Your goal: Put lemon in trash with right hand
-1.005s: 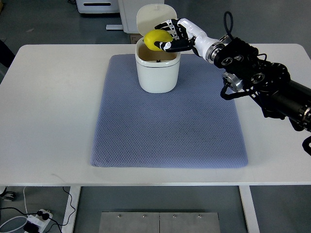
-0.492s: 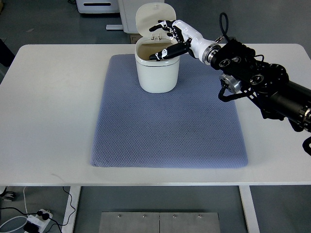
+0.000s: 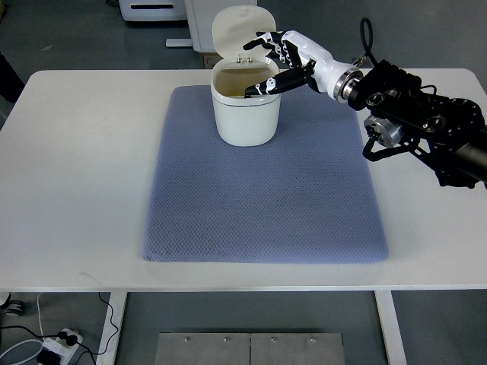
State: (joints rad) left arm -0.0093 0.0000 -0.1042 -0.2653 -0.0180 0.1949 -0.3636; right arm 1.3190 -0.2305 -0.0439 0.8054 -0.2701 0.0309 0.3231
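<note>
A white trash bin [image 3: 245, 114] stands with its lid flipped up at the far side of the blue-grey mat [image 3: 266, 190]. My right hand [image 3: 268, 62] hovers over the bin's right rim, fingers spread and holding nothing. Its thumb reaches over the bin's opening. No lemon shows anywhere; the inside of the bin looks brownish and I cannot see its bottom. The left arm is out of view.
The mat lies on a white table [image 3: 76, 167]. My right arm [image 3: 418, 122] comes in from the right edge over the table's far right corner. White equipment [image 3: 156, 9] stands on the floor behind the table.
One second ago the right hand held the yellow lemon over the bin. The fingers have opened, the lemon is gone from view, and the arm has drawn slightly to the right.
</note>
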